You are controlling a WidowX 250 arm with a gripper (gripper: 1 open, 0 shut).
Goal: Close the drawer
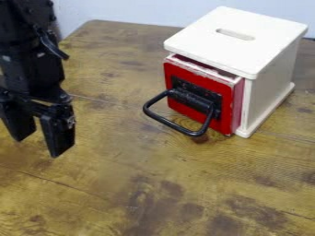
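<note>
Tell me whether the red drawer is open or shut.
Slightly open: the drawer sticks out a little from the white cabinet.
</note>
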